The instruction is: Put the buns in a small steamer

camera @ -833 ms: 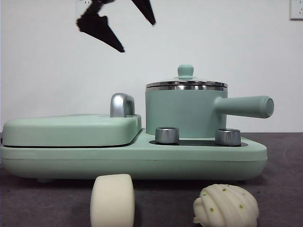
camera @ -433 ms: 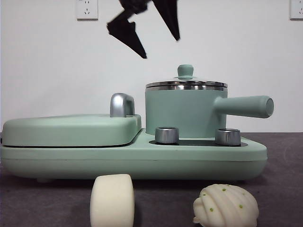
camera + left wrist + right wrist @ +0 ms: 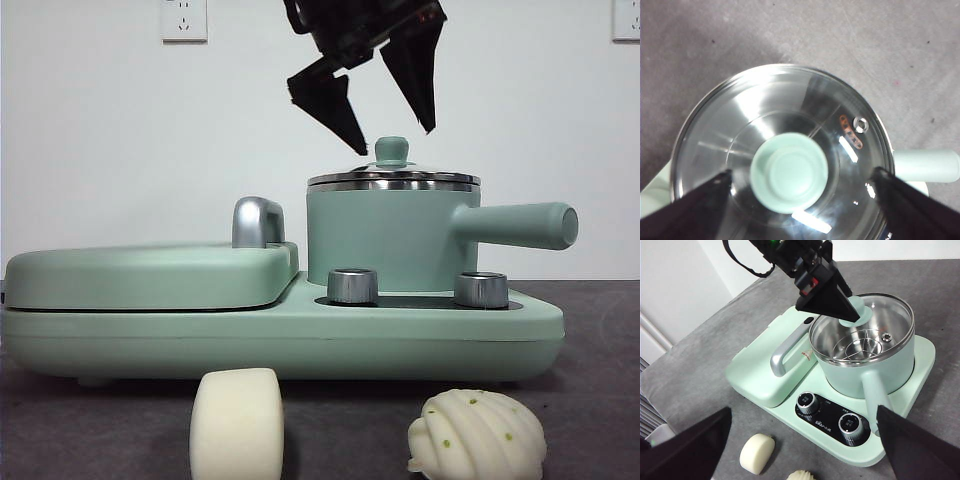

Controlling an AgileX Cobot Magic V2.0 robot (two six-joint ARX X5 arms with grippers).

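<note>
The left pincer (image 3: 392,130) hangs directly above the green knob (image 3: 789,172) of the glass lid (image 3: 780,110), its jaws spread wide and empty. In the left wrist view the knob sits centred between the two jaw tips; in the front view those tips stand just above and to either side of it, apart from it. The likely next move is a straight drop onto the knob, followed by a closing of the jaws.

The small steamer (image 3: 385,240) stands on the mint-green cooker base (image 3: 280,335), its long handle (image 3: 520,225) pointing away from the flat griddle (image 3: 150,275) beside it. The lid is on; through the glass a wire rack shows inside, and no bun.

Both buns lie on the grey surface (image 3: 700,365) in front of the base: the smooth roll (image 3: 238,424) below the griddle, the ridged bun (image 3: 478,436) below the dials. The right pincer (image 3: 800,450) waits, open and empty, well back and above them, nearer to them than the left.
</note>
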